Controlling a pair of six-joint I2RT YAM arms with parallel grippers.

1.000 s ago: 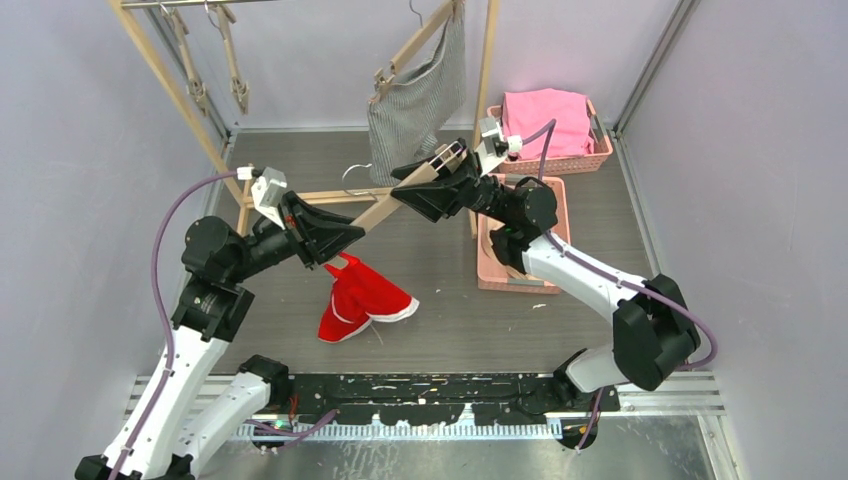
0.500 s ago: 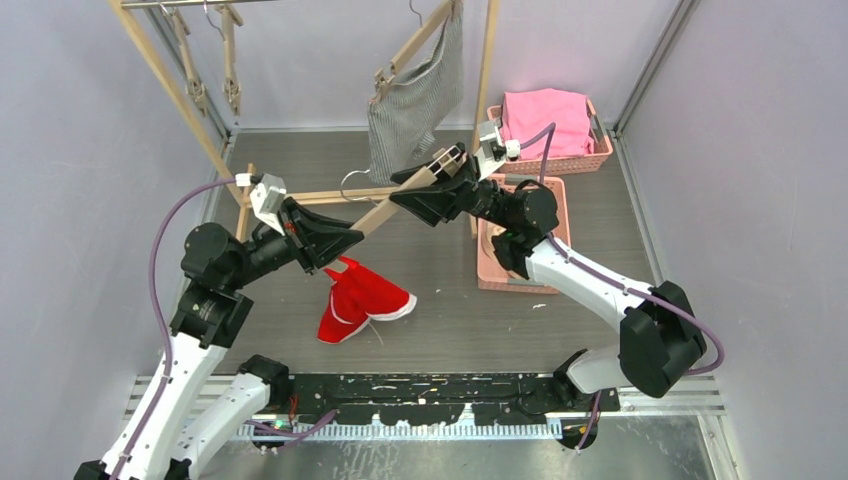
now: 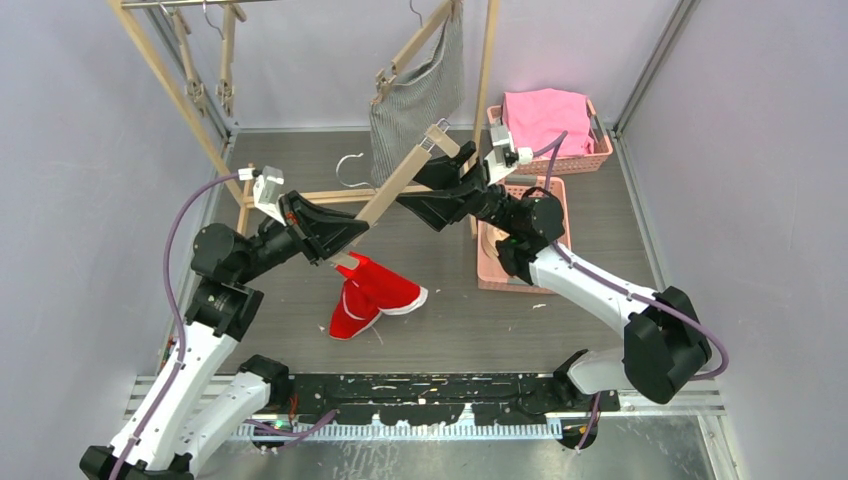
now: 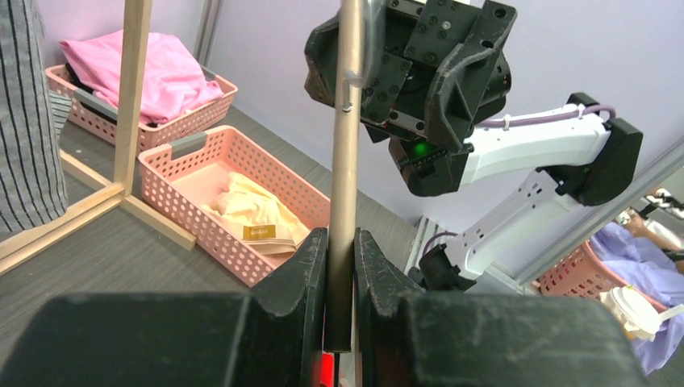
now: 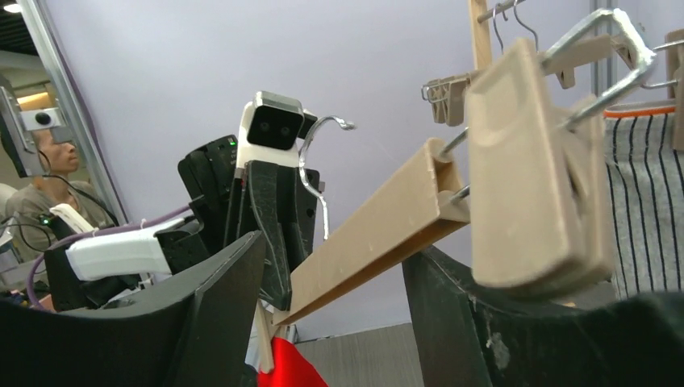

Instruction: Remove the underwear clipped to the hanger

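Note:
My left gripper (image 3: 338, 237) (image 4: 340, 270) is shut on the lower part of a wooden hanger (image 3: 395, 185) (image 4: 347, 145), which slants up to the right. Red underwear (image 3: 375, 295) (image 5: 286, 367) hangs from the hanger's low end and dangles above the floor. My right gripper (image 3: 425, 185) (image 5: 335, 266) stands open around the bar, with the free upper clip (image 3: 438, 132) (image 5: 536, 177) just beyond its fingers. Grey-striped underwear (image 3: 418, 95) (image 5: 645, 201) hangs clipped to a second hanger on the rack. Cream underwear (image 4: 250, 211) lies in the near pink basket (image 4: 218, 240).
A wooden clothes rack (image 3: 165, 75) spans the back, with empty clip hangers (image 3: 228, 60) at its left. A pink cloth (image 3: 545, 115) fills the far basket (image 3: 590, 160). The near basket (image 3: 560, 205) sits under my right arm. Grey walls close in on both sides.
My right gripper has opened and come off the upper clip. The hanger's upper end has swung up and back, and the red underwear has shifted slightly right. My left gripper keeps its hold.

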